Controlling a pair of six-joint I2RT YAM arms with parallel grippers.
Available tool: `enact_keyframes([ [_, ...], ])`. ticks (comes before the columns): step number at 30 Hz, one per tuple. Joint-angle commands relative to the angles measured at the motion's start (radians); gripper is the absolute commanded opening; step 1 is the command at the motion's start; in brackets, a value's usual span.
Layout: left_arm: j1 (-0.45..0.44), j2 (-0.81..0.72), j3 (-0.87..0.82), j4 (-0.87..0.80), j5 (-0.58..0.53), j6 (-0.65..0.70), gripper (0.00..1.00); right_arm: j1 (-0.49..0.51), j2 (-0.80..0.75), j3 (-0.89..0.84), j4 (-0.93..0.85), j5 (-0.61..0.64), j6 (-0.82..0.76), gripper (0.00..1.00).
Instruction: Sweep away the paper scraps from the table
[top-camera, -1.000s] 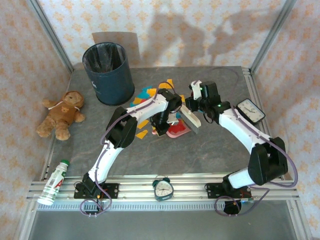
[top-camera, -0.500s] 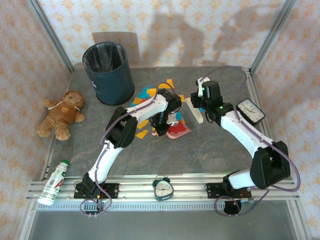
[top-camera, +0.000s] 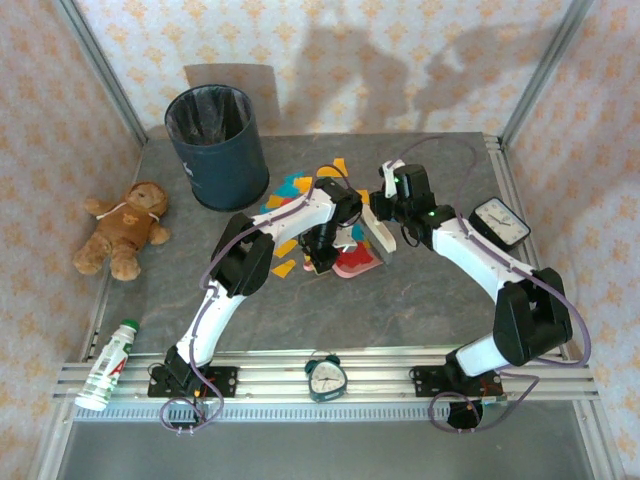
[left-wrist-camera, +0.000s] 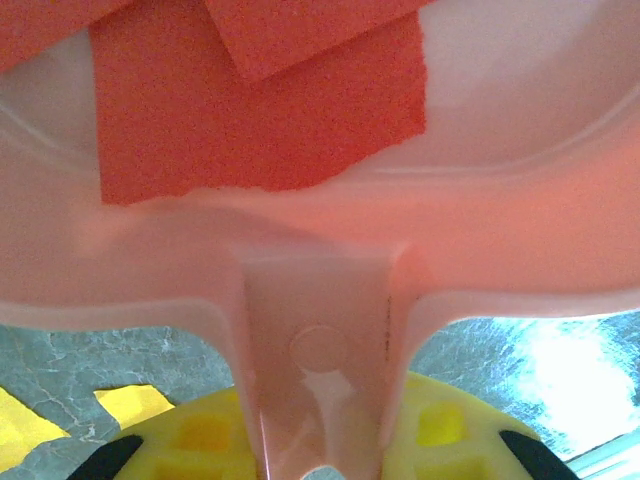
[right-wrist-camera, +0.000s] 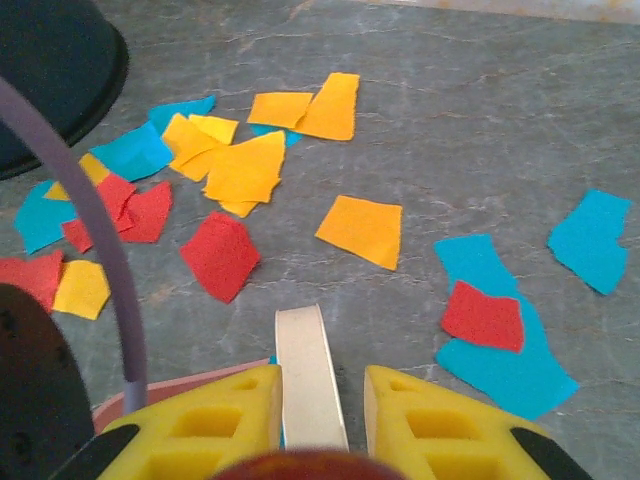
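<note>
Many paper scraps (right-wrist-camera: 240, 170): on the table (right-wrist-camera: 480, 100), just ahead of the right gripper (right-wrist-camera: 320, 390).
The right gripper: pinching a cream stick (right-wrist-camera: 303, 345).
The left gripper (left-wrist-camera: 315, 425): pinching the pink dustpan (left-wrist-camera: 500, 230), red scraps (left-wrist-camera: 250, 110) inside.

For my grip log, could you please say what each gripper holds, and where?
The left gripper holds the pink dustpan by its handle; the right gripper, a cream tool by one end.

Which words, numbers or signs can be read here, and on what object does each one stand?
No text can be read clearly.
Bottle: red print on the label, too blurred to read.
Near clock: dial numbers too small to read.
Right clock: dial numbers too small to read.
Dustpan handle: a row of tiny marks, too small to read.
</note>
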Motion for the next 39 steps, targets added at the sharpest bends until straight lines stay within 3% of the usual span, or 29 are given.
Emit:
enact_keyframes([
  [1,0.001,-0.044,-0.018,-0.001,0.015,0.018,0.00,0.003,-0.011,-0.010,-0.010,-0.078,-0.022,0.00],
  [9,0.001,-0.065,-0.029,0.028,-0.001,0.016,0.00,0.005,-0.081,-0.042,0.014,-0.111,-0.018,0.00],
  [16,0.001,-0.073,-0.037,0.030,0.005,0.018,0.00,0.004,-0.114,-0.049,0.028,-0.067,0.004,0.00],
  [30,0.006,-0.204,-0.131,0.152,-0.036,-0.020,0.00,0.003,-0.276,-0.097,0.033,0.246,0.074,0.00],
  [39,0.036,-0.316,-0.145,0.205,-0.026,-0.058,0.00,-0.017,-0.368,-0.100,-0.074,0.298,0.153,0.00],
])
